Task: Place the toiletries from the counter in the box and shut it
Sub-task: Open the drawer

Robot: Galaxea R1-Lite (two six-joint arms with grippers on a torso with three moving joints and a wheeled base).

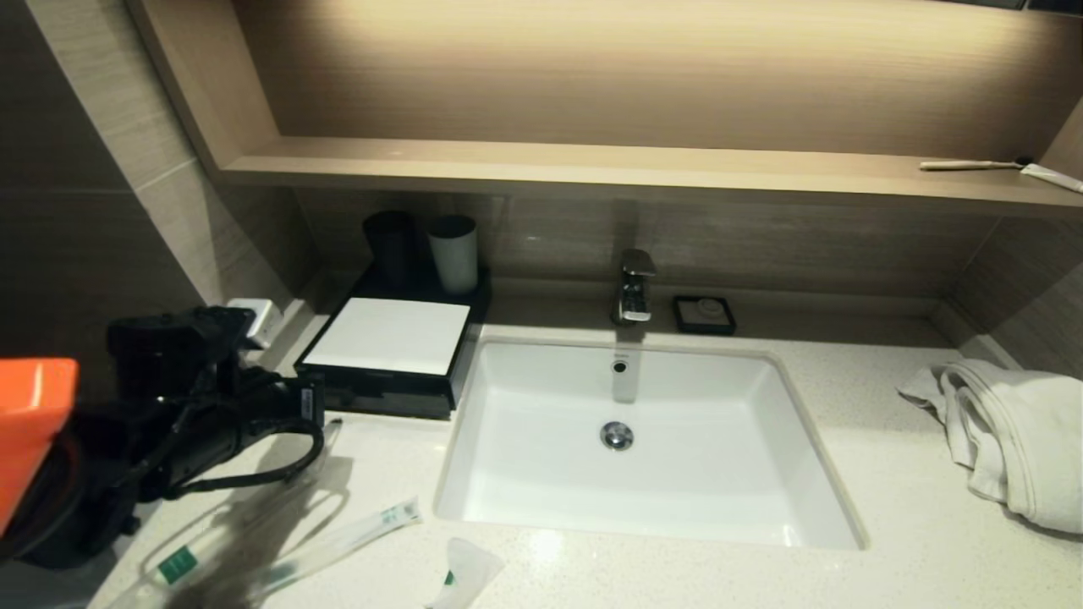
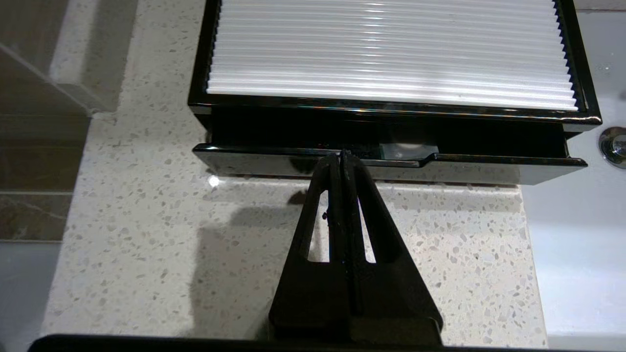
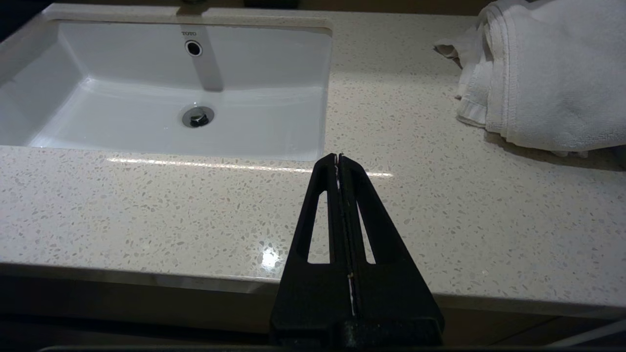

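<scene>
The black box (image 1: 385, 355) with a white ribbed top (image 2: 391, 49) stands on the counter left of the sink. Its drawer (image 2: 391, 166) is pulled out a little, and a clear packet (image 2: 408, 149) shows in the gap. My left gripper (image 2: 341, 155) is shut and empty, its tips against the top edge of the drawer front. The left arm (image 1: 211, 406) is low at the left. Wrapped toiletries lie on the front counter: a long toothbrush packet (image 1: 372, 524), a packet with a green label (image 1: 178, 562) and a small sachet (image 1: 465, 575). My right gripper (image 3: 339, 157) is shut and empty over the counter's front edge.
The white sink (image 1: 643, 440) with its faucet (image 1: 634, 288) fills the middle. A folded white towel (image 1: 1015, 440) lies at the right. Two cups (image 1: 453, 252) stand behind the box, a black soap dish (image 1: 704, 314) by the faucet, and a toothbrush (image 1: 973, 165) on the shelf.
</scene>
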